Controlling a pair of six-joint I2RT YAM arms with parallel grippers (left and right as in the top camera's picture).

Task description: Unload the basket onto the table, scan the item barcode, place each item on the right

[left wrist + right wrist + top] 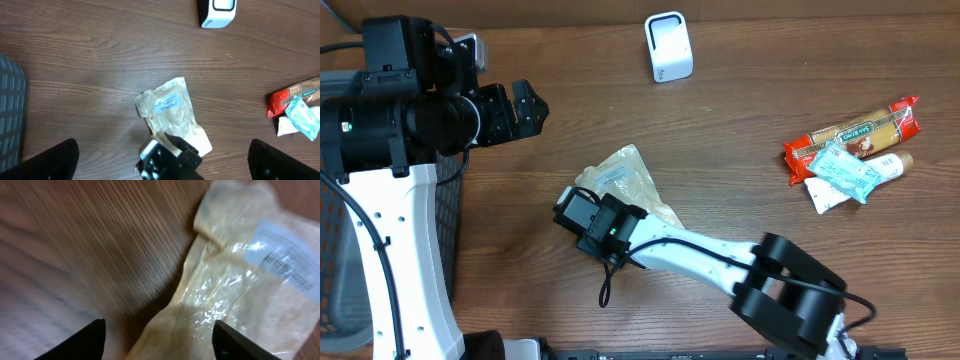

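A wooden tabletop (740,100) seen from above, with two robot arms, one on each side. The task's item, a single tan, crinkled plastic pouch (625,178), lies flat near the middle of the tabletop, with one white label (282,265) facing up; dark barcode lines show on it, though the close view is blurred. The right arm reaches in from the near right, and its pincer (159,330) stands open just above the pouch's wider near end, one fingertip over the pouch, the other over bare wood, and nothing gripped. The left arm stands at the left edge, its pincer (517,108) held wide open and empty above bare wood, well apart from the pouch. One small white scanner (668,47), a rounded box, stands upright at the far side, near the middle. At the right lies one loose pile of at least three packets: one long red wrapper (860,128), one light blue sachet (845,172) on top of it, and one white and tan tube (888,166) just beside them. One dark mesh basket (448,215) sits at the far left edge, partly hidden by the left arm.
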